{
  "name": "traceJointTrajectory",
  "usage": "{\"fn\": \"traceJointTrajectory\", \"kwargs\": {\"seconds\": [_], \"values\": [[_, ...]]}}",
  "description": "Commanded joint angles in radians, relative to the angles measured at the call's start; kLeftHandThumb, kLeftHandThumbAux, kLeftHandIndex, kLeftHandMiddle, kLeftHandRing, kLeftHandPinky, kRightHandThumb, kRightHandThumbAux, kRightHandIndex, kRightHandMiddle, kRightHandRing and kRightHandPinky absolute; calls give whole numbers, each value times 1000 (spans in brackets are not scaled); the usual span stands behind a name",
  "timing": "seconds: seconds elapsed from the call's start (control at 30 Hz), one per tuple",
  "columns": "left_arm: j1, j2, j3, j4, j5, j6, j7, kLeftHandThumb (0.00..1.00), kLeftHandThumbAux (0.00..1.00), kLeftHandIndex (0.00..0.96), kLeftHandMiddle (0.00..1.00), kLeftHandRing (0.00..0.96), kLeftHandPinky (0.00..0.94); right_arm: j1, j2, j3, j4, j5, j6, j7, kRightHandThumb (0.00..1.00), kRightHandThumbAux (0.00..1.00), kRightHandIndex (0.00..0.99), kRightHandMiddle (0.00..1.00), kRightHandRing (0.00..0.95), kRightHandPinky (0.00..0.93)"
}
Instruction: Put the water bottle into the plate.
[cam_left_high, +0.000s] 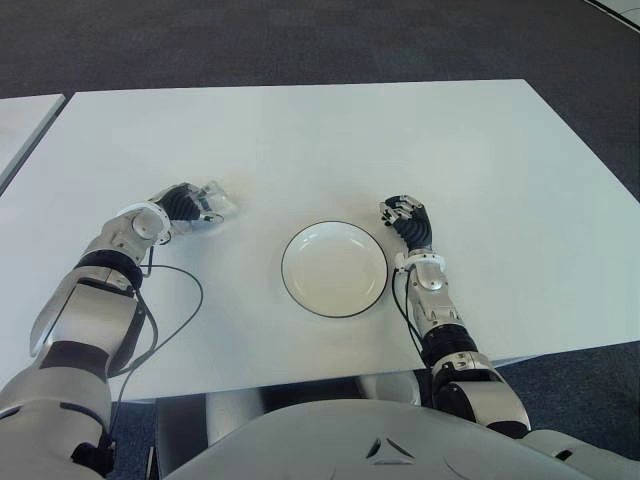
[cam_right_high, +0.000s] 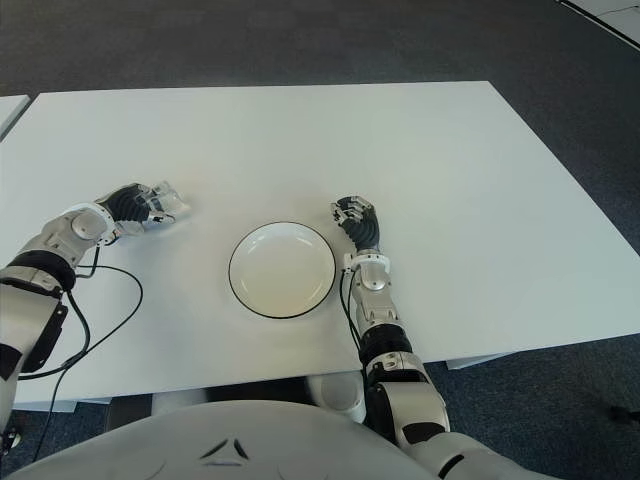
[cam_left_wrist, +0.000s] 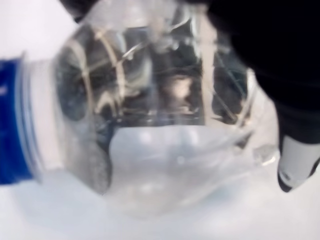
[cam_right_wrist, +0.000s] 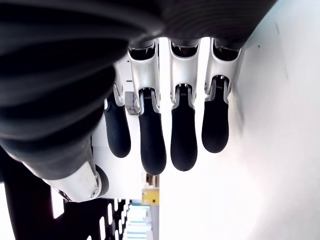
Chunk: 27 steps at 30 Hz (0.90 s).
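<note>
A clear plastic water bottle (cam_left_high: 216, 201) with a blue cap (cam_left_wrist: 9, 125) lies on the white table (cam_left_high: 300, 140), left of the plate. My left hand (cam_left_high: 188, 205) is curled around it, and one dark fingertip (cam_left_wrist: 295, 160) shows beside its body in the left wrist view. The white plate (cam_left_high: 333, 270) with a dark rim sits empty at the table's near middle. My right hand (cam_left_high: 403, 213) shows just right of the plate, fingers (cam_right_wrist: 182, 135) hanging relaxed and holding nothing.
A black cable (cam_left_high: 190, 295) loops over the table beside my left forearm. A second white table (cam_left_high: 20, 115) stands at the far left. Dark carpet (cam_left_high: 300, 40) lies beyond the table's far edge.
</note>
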<state>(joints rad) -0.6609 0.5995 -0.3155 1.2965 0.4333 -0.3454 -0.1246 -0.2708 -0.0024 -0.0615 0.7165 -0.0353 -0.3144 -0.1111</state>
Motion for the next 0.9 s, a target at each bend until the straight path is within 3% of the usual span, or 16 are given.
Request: {"fn": "traceJointTrajectory", "kwargs": {"seconds": [0.03, 0.4, 0.73, 0.9], "values": [[37, -21, 6, 11, -1, -1, -23, 853, 667, 400, 548, 850, 841, 47, 3, -4, 65, 9, 53, 11, 703, 729, 431, 549, 545, 542], [10, -7, 8, -18, 16, -23, -1, 852, 669, 397, 544, 854, 833, 45, 2, -5, 68, 9, 44, 13, 702, 730, 431, 545, 544, 547], [-84, 26, 22, -82, 11, -30, -67, 852, 670, 395, 541, 855, 827, 46, 4, -5, 60, 9, 51, 11, 703, 731, 431, 539, 544, 539], [-97, 36, 23, -101, 16, -40, -65, 850, 671, 393, 537, 849, 811, 46, 2, -4, 62, 12, 46, 21, 702, 730, 430, 538, 536, 524]]}}
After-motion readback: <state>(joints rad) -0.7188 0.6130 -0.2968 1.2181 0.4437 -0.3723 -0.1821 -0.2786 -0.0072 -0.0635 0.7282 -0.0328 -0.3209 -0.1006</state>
